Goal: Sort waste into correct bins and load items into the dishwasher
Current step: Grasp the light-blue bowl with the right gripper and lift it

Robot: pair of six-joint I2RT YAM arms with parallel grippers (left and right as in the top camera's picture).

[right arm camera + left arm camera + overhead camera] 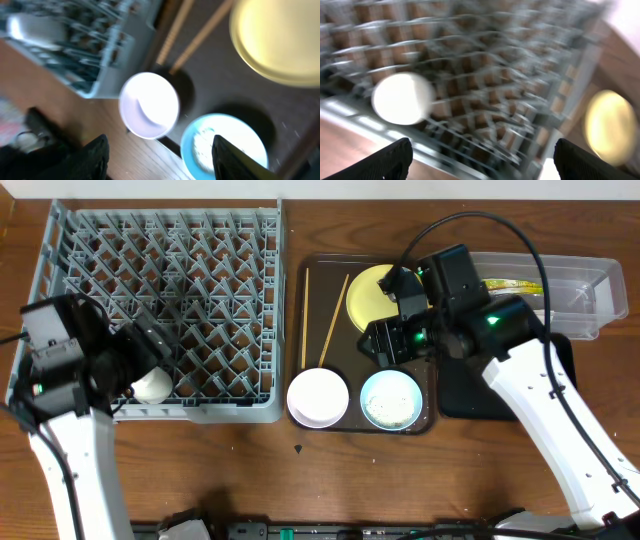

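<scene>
The grey dish rack (160,300) stands at the left, with the white cup (152,386) near the middle of its front edge. My left gripper (158,352) is open and empty just above the cup (402,98); its view is blurred. The yellow plate (365,295), the chopsticks (333,320), the pink bowl (318,397) and the light blue bowl (391,400) with rice scraps lie on the brown tray (310,280). My right gripper (160,157) is open and empty above the pink bowl (149,105) and the blue bowl (230,145). The green-and-yellow wrapper (510,285) lies in the clear tub (590,290). No napkin shows.
The black tray (470,395) lies right of the brown tray, partly under my right arm. Bare wooden table runs along the front edge. In the right wrist view the rack corner (85,45) sits at the upper left.
</scene>
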